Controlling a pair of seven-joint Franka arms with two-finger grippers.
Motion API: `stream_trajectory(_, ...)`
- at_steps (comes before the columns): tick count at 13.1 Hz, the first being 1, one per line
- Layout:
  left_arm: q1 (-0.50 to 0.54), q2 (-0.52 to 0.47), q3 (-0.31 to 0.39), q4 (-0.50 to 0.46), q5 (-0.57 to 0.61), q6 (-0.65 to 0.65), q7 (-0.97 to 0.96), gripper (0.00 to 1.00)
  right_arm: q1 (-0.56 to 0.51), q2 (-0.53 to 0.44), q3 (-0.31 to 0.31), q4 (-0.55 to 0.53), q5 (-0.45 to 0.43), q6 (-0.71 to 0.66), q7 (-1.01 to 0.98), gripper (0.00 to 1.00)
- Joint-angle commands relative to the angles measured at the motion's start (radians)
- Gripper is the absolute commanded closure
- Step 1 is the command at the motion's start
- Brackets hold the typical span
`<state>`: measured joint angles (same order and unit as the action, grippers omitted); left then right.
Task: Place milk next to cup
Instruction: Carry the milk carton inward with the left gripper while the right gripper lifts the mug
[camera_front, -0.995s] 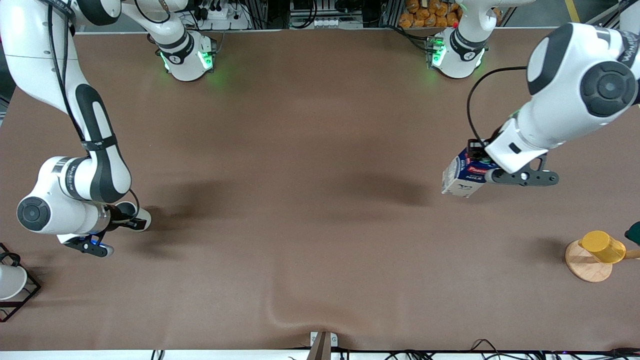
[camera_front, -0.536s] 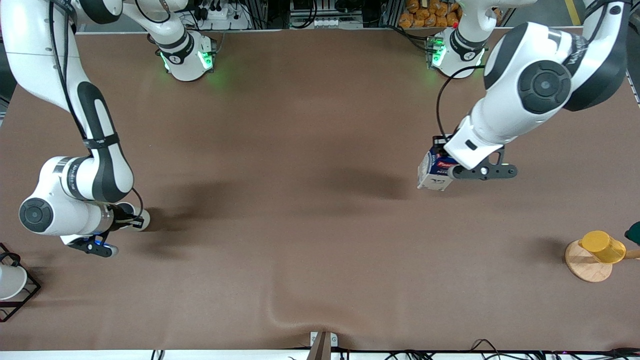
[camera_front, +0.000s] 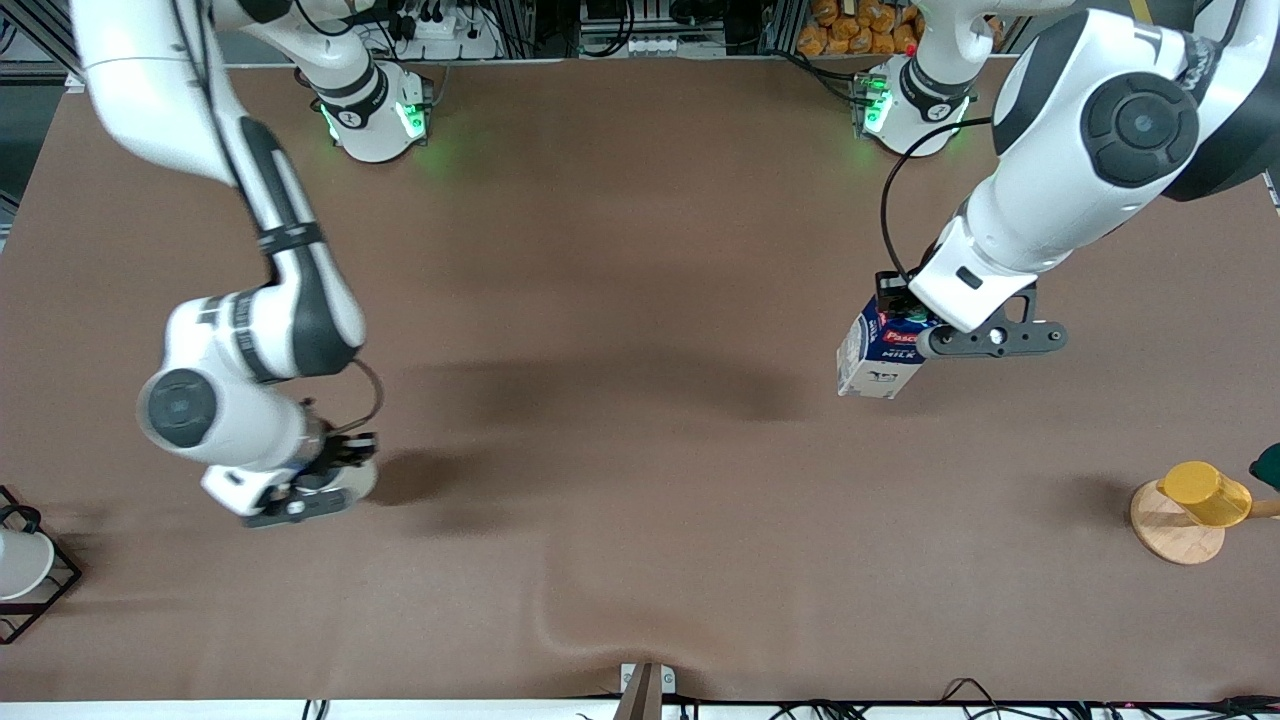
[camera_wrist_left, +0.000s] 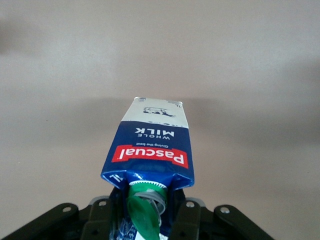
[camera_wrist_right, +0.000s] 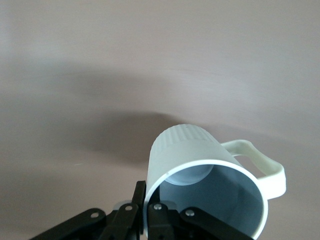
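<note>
Here, at the edge of the table toward the right arm's end, a white object in a black wire frame stood low in the front view. Next came the right gripper, held over the brown tabletop toward that same end. Its fingers were pinched narrow on the rim of the cup, one finger inside the wall and one outside. The cup was pale, ribbed on the outside and grey within, and it hung tilted in the grip with its handle sticking out to one side. In the front view the cup showed only as a pale rim beside the wrist, with its shadow on the cloth just next to it.

Well apart from it, toward the left arm's end, the left gripper was clamped on the gabled top of the milk. The carton hung tilted over bare table, its white bottom lowest, its red label band and blue upper sides facing the wrist camera, and its green cap sitting between the closed fingers.

Last, near the table's edge at the left arm's end, a yellow cup rested on a wooden disc, nearer to the front camera than the milk.
</note>
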<state>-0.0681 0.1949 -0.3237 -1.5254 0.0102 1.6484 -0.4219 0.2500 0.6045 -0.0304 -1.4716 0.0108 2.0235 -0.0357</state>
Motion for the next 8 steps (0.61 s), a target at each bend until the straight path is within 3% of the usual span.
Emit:
stream_trajectory(1, 0.004, -0.008, -0.002, 0.011, -0.004, -0.018, -0.003, 0.64, 0.087, 0.011, -0.013, 0.057, 0.005, -0.014, -0.030, 1.00)
stream_trajectory(4, 0.004, -0.003, -0.002, 0.011, -0.004, -0.018, -0.002, 0.64, 0.204, 0.028, -0.014, 0.111, 0.000, -0.031, -0.024, 1.00)
stream_trajectory(8, -0.004, -0.002, -0.002, 0.013, -0.003, -0.019, -0.006, 0.64, 0.247, 0.092, -0.008, 0.158, 0.046, -0.040, 0.016, 1.00)
